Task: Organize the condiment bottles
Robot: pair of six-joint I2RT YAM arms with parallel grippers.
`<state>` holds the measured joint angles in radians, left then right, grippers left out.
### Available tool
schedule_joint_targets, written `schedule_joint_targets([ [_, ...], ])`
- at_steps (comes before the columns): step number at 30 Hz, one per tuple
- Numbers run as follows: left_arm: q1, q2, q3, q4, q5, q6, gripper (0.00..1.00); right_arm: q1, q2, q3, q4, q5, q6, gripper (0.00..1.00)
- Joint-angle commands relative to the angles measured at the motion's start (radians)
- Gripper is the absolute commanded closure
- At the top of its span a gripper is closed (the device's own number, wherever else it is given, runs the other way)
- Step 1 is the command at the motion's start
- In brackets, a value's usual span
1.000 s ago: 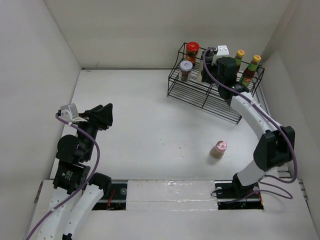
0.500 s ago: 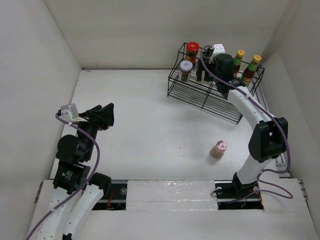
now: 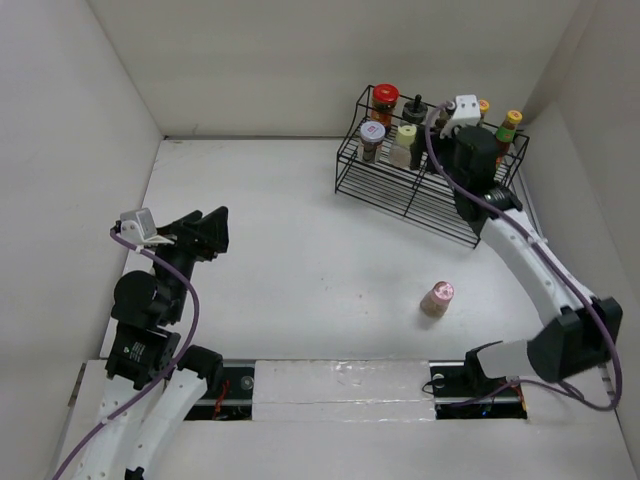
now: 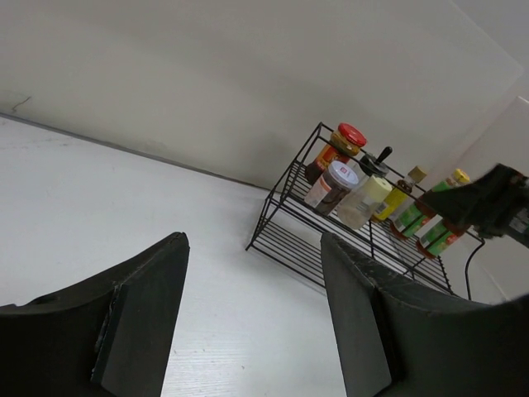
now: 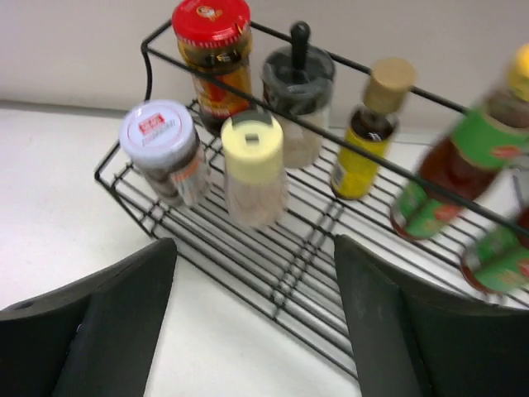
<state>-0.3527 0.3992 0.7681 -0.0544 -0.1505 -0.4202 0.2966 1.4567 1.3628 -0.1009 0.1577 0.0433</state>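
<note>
The black wire rack (image 3: 420,195) stands at the back right. On it are the red-lidded jar (image 3: 385,100), the purple-lidded jar (image 3: 373,138), the cream bottle (image 3: 405,146), the black-capped clear jar (image 3: 418,108) and a yellow-capped red-green bottle (image 3: 508,128); a second one is mostly hidden behind my right wrist. The pink-capped bottle (image 3: 437,298) stands alone on the table. My right gripper (image 3: 464,152) is open and empty above the rack's front, facing the cream bottle (image 5: 254,169) and the yellow bottle (image 5: 368,136). My left gripper (image 3: 205,232) is open and empty at the left.
White walls enclose the table on three sides. The rack (image 4: 331,248) shows far ahead in the left wrist view. The rack's lower front tier (image 5: 314,281) holds nothing. The right wall is close behind the rack's right end.
My right gripper has drawn back to the right from the rack's left half. The cream bottle now stands uncovered beside the purple-lidded jar. The left arm has not moved.
</note>
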Motion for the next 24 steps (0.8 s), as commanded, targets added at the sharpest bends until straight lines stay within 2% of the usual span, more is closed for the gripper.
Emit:
schedule_joint_targets([
  [1, -0.005, -0.017, 0.003, 0.036, -0.001, 0.008, 0.39, 0.019, -0.18, -0.143, 0.046, 0.104, 0.035, 0.18],
  [2, -0.005, -0.017, 0.003, 0.036, -0.001, 0.008, 0.39, 0.029, -0.22, -0.196, 0.046, 0.114, 0.05, 0.45],
  [3, -0.005, -0.017, 0.003, 0.036, -0.001, 0.008, 0.39, 0.029, -0.296, -0.309, 0.046, 0.127, 0.061, 0.67],
  [4, -0.005, -0.017, 0.003, 0.036, -0.001, 0.008, 0.39, 0.029, -0.333, -0.367, 0.037, 0.14, 0.091, 0.82],
  [6, -0.005, -0.017, 0.003, 0.036, 0.009, 0.008, 0.39, 0.038, -0.406, -0.477, -0.06, 0.195, 0.13, 1.0],
  [7, -0.005, -0.017, 0.003, 0.036, 0.009, 0.008, 0.38, 0.038, -0.482, -0.505, -0.192, 0.213, 0.171, 1.0],
  [8, -0.005, -0.017, 0.003, 0.036, 0.009, 0.008, 0.38, 0.038, -0.522, -0.536, -0.238, 0.213, 0.171, 0.95],
  [9, -0.005, -0.017, 0.003, 0.036, 0.009, 0.008, 0.38, 0.038, -0.557, -0.562, -0.29, 0.189, 0.171, 0.69],
  [11, -0.005, -0.017, 0.003, 0.045, 0.009, 0.008, 0.38, 0.038, -0.64, -0.6, -0.459, 0.137, 0.226, 0.41],
  [12, -0.005, -0.017, 0.003, 0.045, 0.02, 0.008, 0.38, 0.056, -0.659, -0.611, -0.511, 0.103, 0.265, 0.31],
  [13, -0.005, -0.017, 0.003, 0.045, 0.02, 0.008, 0.38, 0.081, -0.679, -0.64, -0.529, 0.061, 0.283, 0.16],
  [14, -0.005, -0.008, 0.003, 0.045, 0.02, 0.008, 0.38, 0.102, -0.694, -0.649, -0.546, 0.033, 0.327, 0.13],
  [18, -0.005, -0.02, 0.003, 0.045, 0.02, 0.008, 0.37, 0.153, -0.682, -0.659, -0.632, 0.091, 0.42, 0.13],
  [24, -0.005, -0.04, 0.003, 0.045, 0.02, 0.008, 0.37, 0.164, -0.641, -0.703, -0.632, 0.091, 0.445, 0.13],
])
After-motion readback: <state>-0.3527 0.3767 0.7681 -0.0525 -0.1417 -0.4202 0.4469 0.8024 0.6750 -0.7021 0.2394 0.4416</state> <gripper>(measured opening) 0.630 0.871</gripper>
